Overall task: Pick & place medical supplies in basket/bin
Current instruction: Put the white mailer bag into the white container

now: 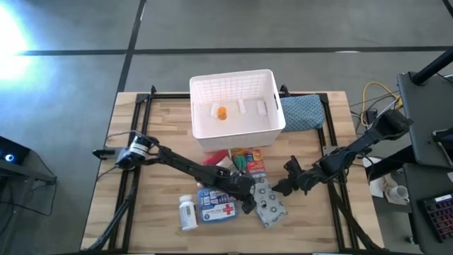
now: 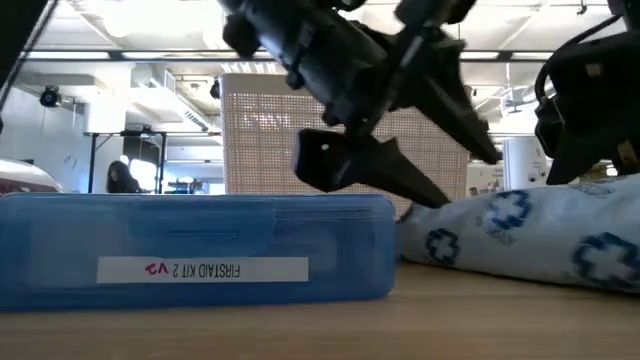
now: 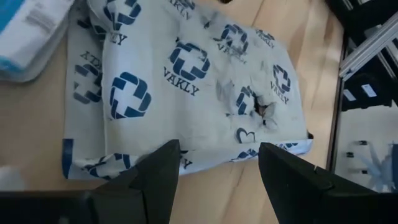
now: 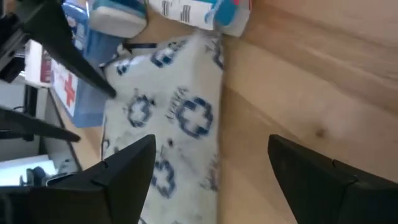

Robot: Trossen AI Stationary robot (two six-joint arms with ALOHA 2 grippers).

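Note:
The grey packet printed with blue crosses (image 1: 272, 208) lies flat on the table near its near edge. My left gripper (image 3: 217, 168) is open over the packet's (image 3: 186, 81) edge, low above the table. My right gripper (image 4: 208, 165) is also open, coming from the right with one finger over the packet (image 4: 180, 124) and the other over bare wood. The blue first-aid pouch (image 1: 218, 207) and white pill bottle (image 1: 187, 212) lie to the packet's left. Red and green boxes (image 1: 245, 161) sit in front of the white basket (image 1: 265, 85), which holds an orange vial (image 1: 221, 113). My left gripper slants down from the table's left, and one fingertip (image 2: 435, 198) reaches the packet's left end (image 2: 450, 225). I cannot tell whether it touches. My right gripper touches nothing.
A blue-grey folded cloth (image 1: 303, 112) lies right of the basket. The pouch (image 2: 200, 250) stands close beside the left gripper. Bare wood shows right of the packet (image 1: 318, 219) and at the table's left (image 1: 148, 205). Black rails run along both side edges.

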